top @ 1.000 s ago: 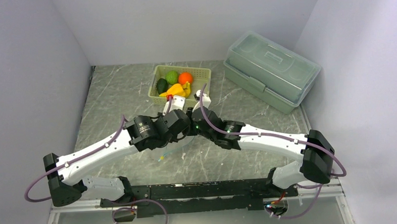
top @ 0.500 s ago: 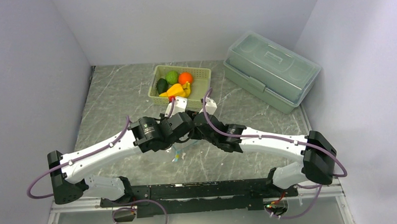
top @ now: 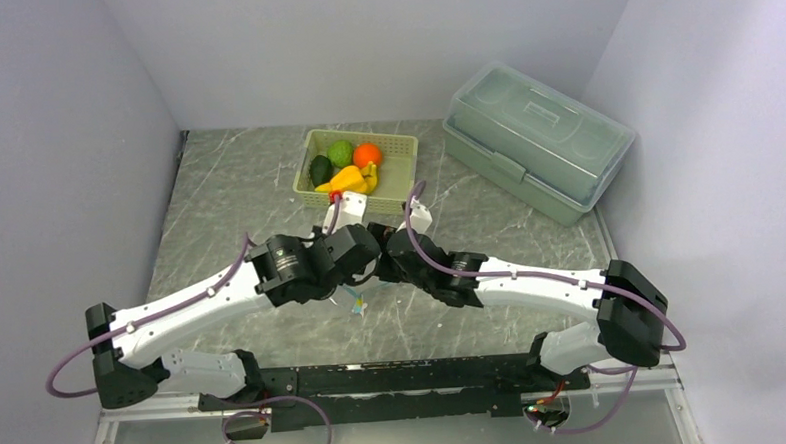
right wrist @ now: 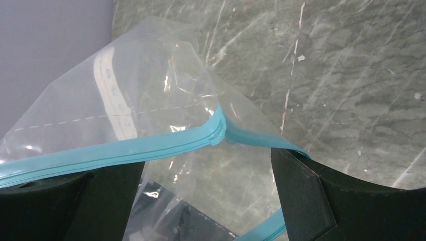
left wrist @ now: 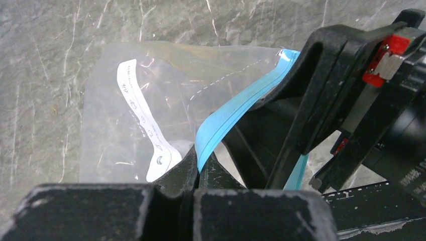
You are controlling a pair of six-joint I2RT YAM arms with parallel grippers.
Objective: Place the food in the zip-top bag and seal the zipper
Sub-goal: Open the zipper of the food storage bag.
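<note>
The zip-top bag [left wrist: 145, 95] hangs clear and crinkly above the table, between my two grippers. My left gripper [left wrist: 201, 164] is shut on its light blue zipper [left wrist: 236, 108] at one end of the mouth. My right gripper [right wrist: 206, 196] stands open, jaws wide apart. The zipper [right wrist: 125, 148] drapes across the tops of its fingers [right wrist: 306, 191], and clear film fills the gap. From above, both grippers meet at mid-table [top: 376, 261] and hide most of the bag. The food lies in a pale green basket [top: 403, 177]: orange ball [top: 367, 154], bumpy green fruit [top: 341, 151], avocado [top: 321, 170], pepper [top: 347, 177].
A large translucent lidded box [top: 537, 138] stands at the back right of the marbled table [top: 227, 189]. Grey walls close in on the left, back and right. The arm bases and a black rail [top: 396, 377] run along the near edge.
My right gripper has gone from shut to wide open, spreading the bag's mouth from inside. My right wrist has shifted a little toward the near side, and the bag hangs lower.
</note>
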